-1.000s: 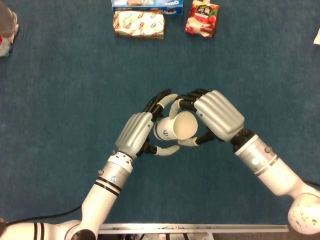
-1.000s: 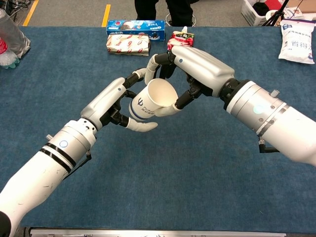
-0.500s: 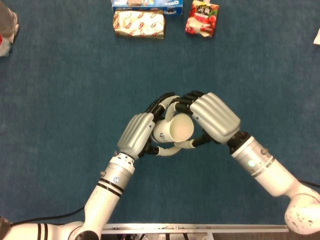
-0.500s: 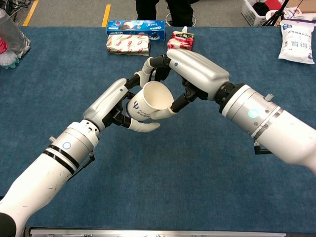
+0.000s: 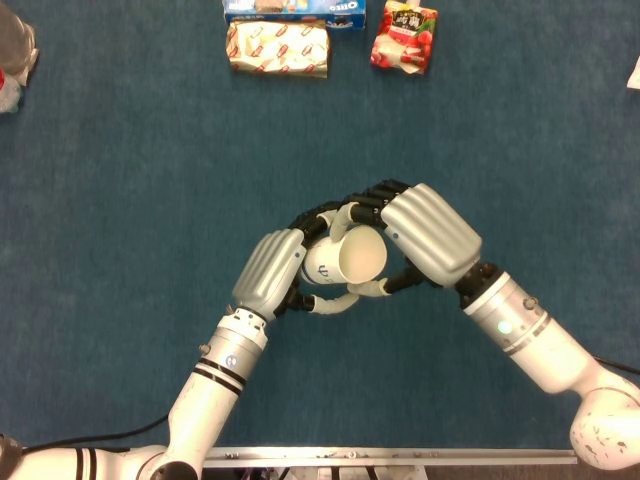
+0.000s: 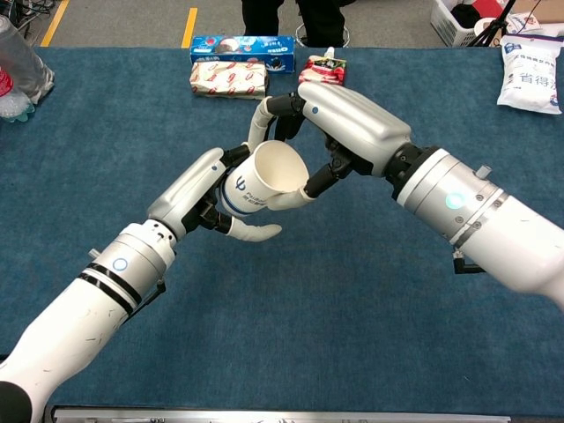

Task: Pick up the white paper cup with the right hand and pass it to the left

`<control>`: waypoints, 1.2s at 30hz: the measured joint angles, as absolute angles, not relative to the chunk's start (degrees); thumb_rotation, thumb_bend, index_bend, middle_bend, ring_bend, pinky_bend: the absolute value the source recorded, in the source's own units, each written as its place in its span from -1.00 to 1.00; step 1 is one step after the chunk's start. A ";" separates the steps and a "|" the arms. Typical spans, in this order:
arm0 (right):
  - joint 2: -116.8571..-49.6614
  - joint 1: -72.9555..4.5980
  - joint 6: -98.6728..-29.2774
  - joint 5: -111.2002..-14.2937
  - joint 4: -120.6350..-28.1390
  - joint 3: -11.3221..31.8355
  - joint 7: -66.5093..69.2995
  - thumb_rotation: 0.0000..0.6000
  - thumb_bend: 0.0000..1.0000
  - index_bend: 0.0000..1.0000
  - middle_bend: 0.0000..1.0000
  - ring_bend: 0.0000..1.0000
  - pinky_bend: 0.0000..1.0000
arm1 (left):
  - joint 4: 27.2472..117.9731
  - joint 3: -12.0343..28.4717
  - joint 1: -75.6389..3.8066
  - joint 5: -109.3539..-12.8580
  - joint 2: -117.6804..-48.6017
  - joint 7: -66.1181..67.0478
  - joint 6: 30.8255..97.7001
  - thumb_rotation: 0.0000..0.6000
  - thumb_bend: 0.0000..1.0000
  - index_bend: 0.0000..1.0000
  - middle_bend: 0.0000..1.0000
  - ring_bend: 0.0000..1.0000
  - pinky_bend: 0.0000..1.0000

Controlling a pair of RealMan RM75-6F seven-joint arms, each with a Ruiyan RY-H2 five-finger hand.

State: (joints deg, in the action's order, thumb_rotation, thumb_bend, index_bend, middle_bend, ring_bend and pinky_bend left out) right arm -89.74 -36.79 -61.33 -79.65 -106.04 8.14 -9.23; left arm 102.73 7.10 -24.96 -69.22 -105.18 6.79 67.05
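Observation:
The white paper cup (image 6: pixel 263 181) with a blue logo hangs tilted above the middle of the blue table, its mouth facing up and toward the right. My right hand (image 6: pixel 348 119) grips it at the rim, fingers over the far side and thumb under the near side. My left hand (image 6: pixel 198 189) wraps the cup's lower body, with its thumb beneath. In the head view the cup (image 5: pixel 350 260) sits between the left hand (image 5: pixel 268 272) and the right hand (image 5: pixel 430 235). The cup's base is hidden by the left hand's fingers.
At the table's far edge lie a blue cookie box (image 6: pixel 242 42), a patterned snack pack (image 6: pixel 229 79) and a red pouch (image 6: pixel 323 70). Plastic bottles (image 6: pixel 19 70) stand at the far left, and a white bag (image 6: pixel 533 75) lies at the far right.
The left hand's fingers have curled in around the cup's body. Both hands and the cup have shifted slightly toward me and to the left.

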 measured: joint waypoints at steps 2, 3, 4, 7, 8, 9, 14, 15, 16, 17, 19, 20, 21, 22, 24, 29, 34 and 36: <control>-89.66 -36.86 -61.21 -79.47 -106.05 8.14 -9.45 1.00 -1.00 -0.02 -0.07 -0.16 -0.27 | 102.73 7.13 -25.00 -69.23 -105.19 6.79 67.03 1.00 -0.71 -0.52 -0.64 -0.63 -0.16; -89.61 -36.92 -61.10 -79.30 -106.07 8.15 -9.64 1.00 -1.00 -0.02 -0.07 -0.16 -0.27 | 102.73 7.15 -25.02 -69.24 -105.21 6.82 67.04 1.00 -0.71 -0.52 -0.64 -0.63 -0.16; -89.59 -36.98 -61.02 -79.18 -106.10 8.17 -9.75 1.00 -1.00 -0.02 -0.07 -0.16 -0.27 | 102.72 7.19 -25.04 -69.26 -105.25 6.87 67.06 1.00 -0.71 -0.52 -0.63 -0.62 -0.15; -89.59 -37.11 -60.95 -79.05 -106.22 8.23 -9.95 1.00 -1.00 -0.02 -0.07 -0.16 -0.27 | 102.64 7.27 -25.07 -69.33 -105.51 7.07 67.30 1.00 -0.71 -0.49 -0.54 -0.56 -0.13; -89.60 -37.14 -60.95 -79.03 -106.25 8.24 -9.97 1.00 -1.00 -0.02 -0.07 -0.16 -0.27 | 102.56 7.27 -25.04 -69.41 -105.68 7.13 67.50 1.00 -0.71 -0.48 -0.51 -0.53 -0.12; -89.61 -37.16 -60.96 -78.98 -106.27 8.24 -9.98 1.00 -1.00 -0.02 -0.07 -0.16 -0.27 | 102.48 7.27 -25.01 -69.50 -105.82 7.17 67.67 1.00 -0.71 -0.44 -0.45 -0.49 -0.10; -89.55 -37.19 -60.99 -78.88 -106.36 8.23 -10.02 1.00 -1.00 -0.02 -0.07 -0.16 -0.27 | 101.64 7.19 -24.58 -70.16 -106.81 7.24 69.02 1.00 -0.71 -0.27 -0.19 -0.30 0.00; -89.53 -37.22 -60.98 -78.87 -106.38 8.22 -10.04 1.00 -1.00 -0.02 -0.07 -0.16 -0.27 | 101.53 7.18 -24.49 -70.21 -106.95 7.24 69.21 1.00 -0.71 -0.24 -0.14 -0.26 0.02; -89.52 -37.24 -60.97 -78.84 -106.40 8.23 -10.06 1.00 -1.00 -0.02 -0.07 -0.16 -0.27 | 101.40 7.17 -24.38 -70.26 -107.15 7.23 69.41 1.00 -0.71 -0.20 -0.09 -0.22 0.04; -89.51 -37.26 -60.96 -78.81 -106.42 8.23 -10.10 1.00 -1.00 -0.02 -0.07 -0.16 -0.27 | 101.31 7.16 -24.31 -70.31 -107.28 7.21 69.52 1.00 -0.71 -0.17 -0.06 -0.20 0.05; -89.48 -37.32 -60.92 -78.75 -106.49 8.24 -10.21 1.00 -1.00 -0.02 -0.07 -0.16 -0.27 | 101.18 7.11 -24.22 -70.40 -107.45 7.22 69.64 1.00 -0.71 -0.13 -0.02 -0.16 0.08; -89.47 -37.35 -60.90 -78.72 -106.52 8.25 -10.25 1.00 -1.00 -0.02 -0.07 -0.16 -0.27 | 101.10 7.09 -24.19 -70.45 -107.56 7.28 69.72 1.00 -0.71 -0.11 0.01 -0.14 0.09; -89.43 -37.39 -60.85 -78.66 -106.57 8.26 -10.31 1.00 -1.00 -0.02 -0.07 -0.16 -0.27 | 101.05 7.08 -24.15 -70.49 -107.65 7.32 69.80 1.00 -0.71 -0.09 0.02 -0.13 0.10; -89.39 -37.43 -60.80 -78.60 -106.64 8.28 -10.38 1.00 -1.00 -0.02 -0.07 -0.17 -0.27 | 100.99 7.07 -24.12 -70.53 -107.76 7.34 69.89 1.00 -0.71 -0.08 0.04 -0.12 0.12; -89.26 -37.50 -60.70 -78.39 -106.83 8.31 -10.66 1.00 -1.00 -0.02 -0.07 -0.16 -0.27 | 100.82 7.04 -24.01 -70.61 -108.01 7.36 70.05 1.00 -0.71 -0.05 0.06 -0.09 0.14; -88.89 -37.68 -60.36 -77.62 -107.36 8.34 -11.45 1.00 -1.00 -0.02 -0.07 -0.17 -0.27 | 100.51 6.89 -23.79 -70.59 -108.46 7.47 70.20 1.00 -0.71 0.04 0.12 -0.02 0.22; -88.57 -37.77 -60.12 -77.03 -107.67 8.24 -11.89 1.00 -1.00 -0.02 -0.07 -0.16 -0.27 | 100.26 6.88 -23.63 -70.58 -108.84 7.55 70.33 1.00 -0.71 0.07 0.15 0.00 0.24; -88.50 -37.83 -60.05 -76.86 -107.76 8.24 -12.00 1.00 -1.00 -0.02 -0.07 -0.16 -0.27 | 100.16 6.91 -23.55 -70.67 -108.97 7.54 70.46 1.00 -0.71 0.08 0.16 0.01 0.25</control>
State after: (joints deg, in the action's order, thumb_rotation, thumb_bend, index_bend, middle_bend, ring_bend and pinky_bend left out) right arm -88.50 -37.83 -60.05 -76.86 -107.76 8.24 -12.00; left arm 100.16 6.91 -23.55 -70.67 -108.97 7.54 70.46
